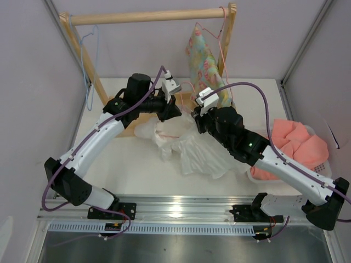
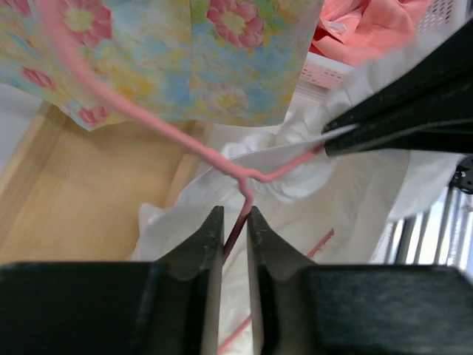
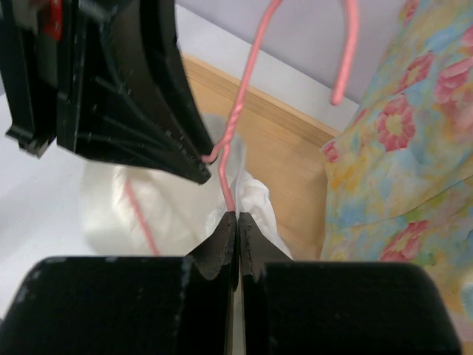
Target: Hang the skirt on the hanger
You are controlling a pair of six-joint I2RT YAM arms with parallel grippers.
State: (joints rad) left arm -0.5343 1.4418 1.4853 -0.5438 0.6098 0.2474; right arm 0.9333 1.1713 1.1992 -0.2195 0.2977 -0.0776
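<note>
The white skirt (image 1: 189, 147) hangs crumpled below both grippers. The pink wire hanger (image 2: 247, 177) is threaded into it, with its twisted neck and hook sticking up in the right wrist view (image 3: 235, 122). My left gripper (image 1: 176, 109) is shut on the wire just below the neck (image 2: 236, 225). My right gripper (image 1: 196, 116) is shut on the wire next to it, with a fold of skirt fabric pinched in as well (image 3: 238, 216). The two grippers almost touch. Most of the hanger is hidden in the skirt (image 2: 340, 207).
A wooden rack (image 1: 148, 16) stands at the back. A floral garment (image 1: 200, 55) hangs on it from another pink hanger, close behind the grippers. A light blue hanger (image 1: 88, 60) hangs at the rack's left. A white basket (image 1: 323, 164) of salmon-pink cloth (image 1: 296, 142) sits at the right.
</note>
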